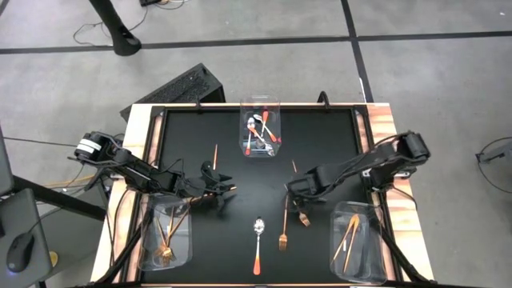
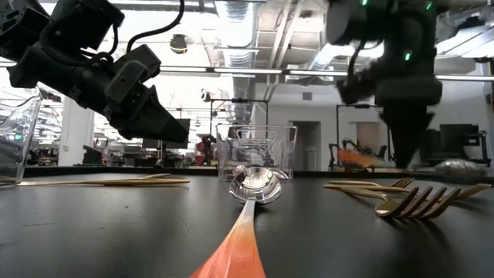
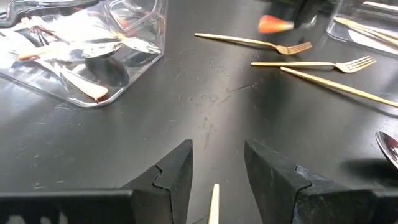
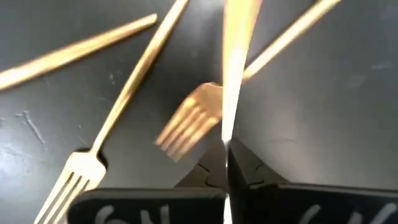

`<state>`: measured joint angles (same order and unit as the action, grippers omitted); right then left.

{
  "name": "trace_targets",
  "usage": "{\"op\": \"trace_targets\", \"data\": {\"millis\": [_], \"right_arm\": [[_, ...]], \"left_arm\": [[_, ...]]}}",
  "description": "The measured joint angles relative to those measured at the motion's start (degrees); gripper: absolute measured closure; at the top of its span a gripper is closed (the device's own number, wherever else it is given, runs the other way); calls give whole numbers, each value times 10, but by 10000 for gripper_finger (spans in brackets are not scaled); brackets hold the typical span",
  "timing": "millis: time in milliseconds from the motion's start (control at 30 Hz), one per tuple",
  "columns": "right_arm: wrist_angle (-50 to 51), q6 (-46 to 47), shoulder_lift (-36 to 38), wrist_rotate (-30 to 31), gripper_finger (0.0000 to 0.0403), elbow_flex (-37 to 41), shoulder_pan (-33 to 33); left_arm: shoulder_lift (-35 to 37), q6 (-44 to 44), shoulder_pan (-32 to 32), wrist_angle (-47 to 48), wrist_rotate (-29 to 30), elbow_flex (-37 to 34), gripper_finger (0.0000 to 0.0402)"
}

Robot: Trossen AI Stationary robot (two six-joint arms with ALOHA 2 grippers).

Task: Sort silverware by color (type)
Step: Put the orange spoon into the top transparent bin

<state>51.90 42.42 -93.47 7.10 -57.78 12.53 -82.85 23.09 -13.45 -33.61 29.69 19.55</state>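
Observation:
My right gripper (image 1: pixel 290 189) (image 4: pixel 226 149) is low over the mat right of centre, shut on a slim copper-orange utensil (image 4: pixel 231 74). Below it lie two gold forks (image 1: pixel 283 234) (image 1: pixel 304 218) and a thin gold stick (image 4: pixel 74 56). My left gripper (image 1: pixel 226 192) (image 3: pixel 217 149) hovers left of centre, open. The tip of a thin gold stick (image 3: pixel 214 205) shows between its fingers, touching neither. A spoon (image 1: pixel 258 240) with a silver bowl and an orange handle lies flat near the near edge. Another copper stick (image 1: pixel 214 154) lies left of the far bin. My right gripper pinches the slim copper-orange utensil partway along between its two shut fingers, coming from above and pointing down. The utensil shows edge-on and blurred, reaching out on both sides of the fingertips. Whether either end rests on the mat, I cannot tell.
Three clear bins stand on the black mat: one at the far edge with spoons (image 1: pixel 260 128), one at the near left with gold forks (image 1: pixel 166 236), one at the near right with gold knives (image 1: pixel 356 240). Wooden table rims flank the mat.

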Motion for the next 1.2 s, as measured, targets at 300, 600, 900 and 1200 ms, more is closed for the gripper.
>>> {"op": "trace_targets", "data": {"millis": [300, 600, 900, 1200], "right_arm": [[-59, 8, 166, 124, 397, 0, -7], [-190, -69, 215, 173, 397, 0, -59], [-366, -101, 174, 106, 397, 68, -178], [-664, -125, 106, -31, 397, 102, -287]], "left_arm": [[0, -10, 0, -3, 11, 0, 270], [0, -9, 0, -4, 11, 0, 270], [0, -2, -1, 6, -1, 0, 269], [0, 2, -4, 29, -1, 0, 269]]}}
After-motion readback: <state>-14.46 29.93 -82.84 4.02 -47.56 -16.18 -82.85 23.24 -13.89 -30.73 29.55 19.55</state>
